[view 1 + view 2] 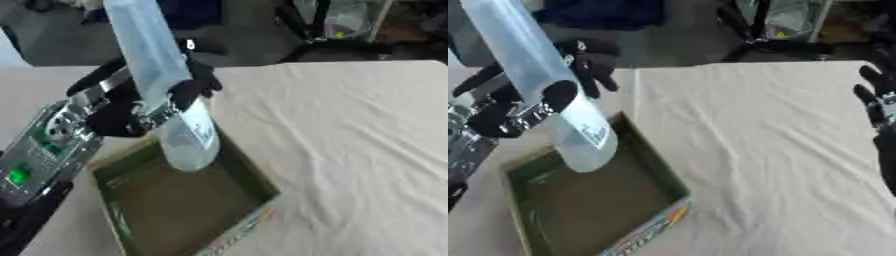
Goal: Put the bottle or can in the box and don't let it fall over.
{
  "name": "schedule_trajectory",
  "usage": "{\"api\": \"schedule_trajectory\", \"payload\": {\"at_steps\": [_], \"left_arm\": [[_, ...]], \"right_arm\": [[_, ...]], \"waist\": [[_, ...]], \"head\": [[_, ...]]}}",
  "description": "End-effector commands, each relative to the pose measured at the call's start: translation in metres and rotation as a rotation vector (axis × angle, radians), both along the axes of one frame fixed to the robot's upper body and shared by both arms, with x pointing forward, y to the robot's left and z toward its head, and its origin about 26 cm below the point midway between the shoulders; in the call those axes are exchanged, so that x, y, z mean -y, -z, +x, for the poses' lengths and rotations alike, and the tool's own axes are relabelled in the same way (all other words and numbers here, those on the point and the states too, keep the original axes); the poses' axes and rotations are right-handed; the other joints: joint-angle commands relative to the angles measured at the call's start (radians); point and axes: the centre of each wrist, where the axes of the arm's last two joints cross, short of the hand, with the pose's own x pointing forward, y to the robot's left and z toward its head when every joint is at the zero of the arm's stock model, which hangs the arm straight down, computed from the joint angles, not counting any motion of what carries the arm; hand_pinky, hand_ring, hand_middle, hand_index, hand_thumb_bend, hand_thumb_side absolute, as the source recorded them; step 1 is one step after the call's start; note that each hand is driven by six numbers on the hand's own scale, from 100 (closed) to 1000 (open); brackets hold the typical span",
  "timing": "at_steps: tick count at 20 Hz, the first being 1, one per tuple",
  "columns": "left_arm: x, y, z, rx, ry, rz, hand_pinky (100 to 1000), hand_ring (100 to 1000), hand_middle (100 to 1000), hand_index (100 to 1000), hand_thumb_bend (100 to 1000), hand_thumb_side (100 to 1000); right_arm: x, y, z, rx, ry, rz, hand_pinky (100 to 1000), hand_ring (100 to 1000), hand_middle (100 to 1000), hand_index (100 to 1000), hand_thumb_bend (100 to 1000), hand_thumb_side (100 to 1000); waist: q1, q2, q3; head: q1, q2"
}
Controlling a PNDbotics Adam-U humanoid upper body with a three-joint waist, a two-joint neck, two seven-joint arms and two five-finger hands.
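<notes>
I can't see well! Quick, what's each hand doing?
Left hand: shut on the bottle, above the box.
Right hand: fingers straight, open, holding nothing.

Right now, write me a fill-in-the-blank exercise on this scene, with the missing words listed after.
1. The bottle is held by the robot's ____ hand.
2. The bottle's lower end hangs over the open ____, which lies on the white cloth.
3. The right hand shows at the right edge of the right eye view, holding ____.
4. The held bottle is not upright but ____.

Missing words: left; box; nothing; tilted
</notes>
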Motion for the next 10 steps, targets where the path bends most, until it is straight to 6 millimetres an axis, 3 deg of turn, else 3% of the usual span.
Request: {"api": "schedule_trajectory", "payload": {"at_steps": [1,10], "left_arm": [[-0.002,0.002,0.002,-0.033,-0.039,-0.005,953,719,876,139,100,672],[-0.002,0.032,0.01,0.015,-0.024,0.144,939,713,856,118,100,634]], "right_arm": [[0.004,-0.01,-0.004,0.032,0.011,-0.033,1000,1000,978,1000,100,470],[0.004,-0.011,-0.003,0.033,0.008,-0.027,1000,1000,978,1000,100,470]], "waist": [[-0.002,-0.017,0.001],[-0.002,-0.017,-0.004]], "head": [[-0.003,-0.007],[-0.003,-0.001]]}}
